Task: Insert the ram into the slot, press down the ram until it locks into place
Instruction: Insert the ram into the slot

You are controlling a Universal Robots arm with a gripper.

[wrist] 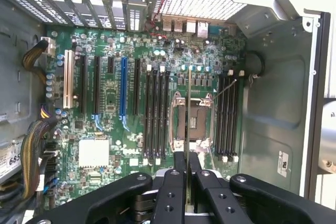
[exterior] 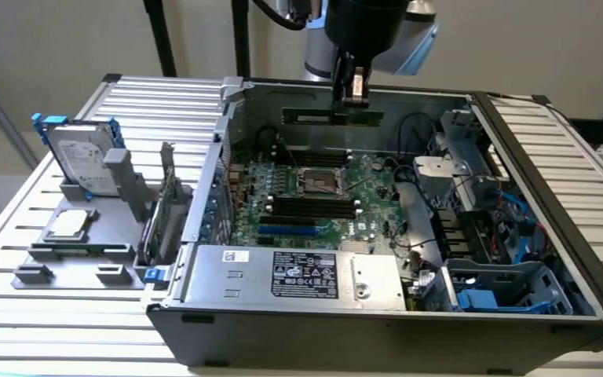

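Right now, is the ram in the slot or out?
Out: the gripper holds the ram above the board; the memory slots are empty.

1. I have the ram (exterior: 312, 118) (wrist: 188, 103), a long, thin green stick, pinched in the gripper (exterior: 349, 106) (wrist: 188, 156), with the jaws closed on it near its middle.
2. It hangs level with its long edge down, and both ends stick out past the jaws. From the wrist I see it edge-on, a thin line running straight out from the hand.
3. It is in the air and touches nothing but the jaws.
4. The slot (exterior: 312, 206) (wrist: 157, 114) is a long, narrow black socket with pale clips at both ends. It is one of four alike lying side by side, and it is empty.
5. It lies flat, well below the hand and off to one side of it, parallel to the held ram and well apart from it.
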